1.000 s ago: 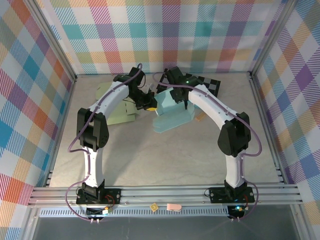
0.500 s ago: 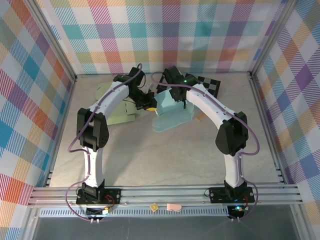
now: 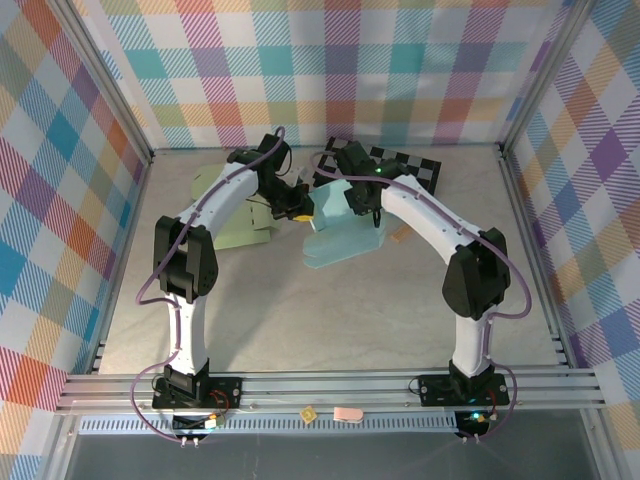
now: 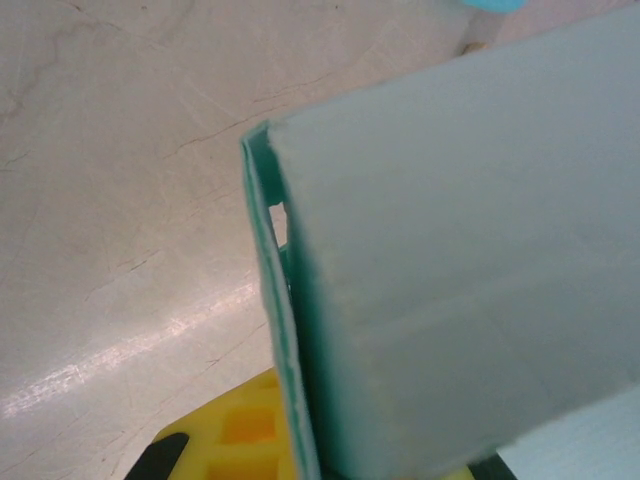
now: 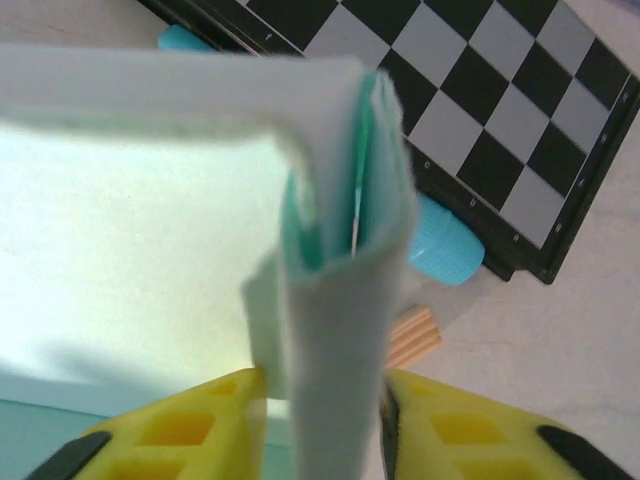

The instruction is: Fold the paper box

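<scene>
Fingers (image 4: 235,435) of the left gripper (image 3: 299,209) are closed on one upright wall of the pale blue paper box (image 3: 345,228), pinching it thin between them. In the left wrist view that wall rises straight up from between the pads, its doubled edge running up the middle, with a broad blue panel spreading away to the right of the fingers and bare table (image 4: 110,200) to their left. The right gripper (image 5: 325,420) straddles another wall of the same box, a thick folded-over one. Its two yellow fingers (image 5: 190,425) stand one on each side of the fold, right against the paper, but whether they are pressing it firmly or only flanking it I cannot tell. The lit floor of the box lies to the left of these fingers. Beyond and to the right of them lies a black-and-white checkerboard (image 5: 500,90), with a blue cylinder (image 5: 445,248) touching its near edge. A small ridged wooden piece (image 5: 412,338) rests on the table just past the right-hand finger. From above, the box sits between the two grippers, which are apart at its left and right sides, and a flat pale green sheet (image 3: 235,228) lies under the left arm, near the box.
</scene>
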Robot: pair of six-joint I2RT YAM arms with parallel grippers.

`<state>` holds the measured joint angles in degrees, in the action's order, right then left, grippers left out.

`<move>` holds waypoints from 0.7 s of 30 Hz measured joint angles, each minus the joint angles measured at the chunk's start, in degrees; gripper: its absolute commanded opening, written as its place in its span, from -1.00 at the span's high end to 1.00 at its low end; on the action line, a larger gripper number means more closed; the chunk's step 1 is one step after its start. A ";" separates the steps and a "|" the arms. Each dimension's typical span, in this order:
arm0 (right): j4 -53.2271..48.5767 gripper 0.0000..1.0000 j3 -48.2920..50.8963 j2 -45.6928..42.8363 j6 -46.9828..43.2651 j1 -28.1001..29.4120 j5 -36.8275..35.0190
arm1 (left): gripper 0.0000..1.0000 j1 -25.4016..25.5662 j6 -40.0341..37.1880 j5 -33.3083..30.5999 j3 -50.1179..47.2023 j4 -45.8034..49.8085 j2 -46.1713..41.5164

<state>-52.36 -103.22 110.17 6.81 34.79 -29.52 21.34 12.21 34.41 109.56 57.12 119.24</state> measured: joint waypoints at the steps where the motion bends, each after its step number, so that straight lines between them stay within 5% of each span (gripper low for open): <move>1: 0.00 0.65 0.11 0.00 0.15 0.00 -0.26 | 1.00 0.00 0.00 0.02 0.22 0.00 0.07; 4: 0.31 0.99 0.22 0.00 0.59 0.02 -2.19 | 1.00 0.00 0.02 0.07 0.46 0.42 0.09; 13: 0.22 1.00 -0.09 0.00 0.79 0.39 -5.03 | 1.00 0.35 1.33 -0.02 1.31 -0.28 0.28; 21: -0.22 1.00 4.11 0.00 4.61 0.48 -1.68 | 0.79 2.03 5.49 -1.33 -6.40 -7.19 0.17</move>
<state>-52.58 -99.11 110.17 11.42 35.27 -31.20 23.38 17.69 33.08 103.15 49.93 119.42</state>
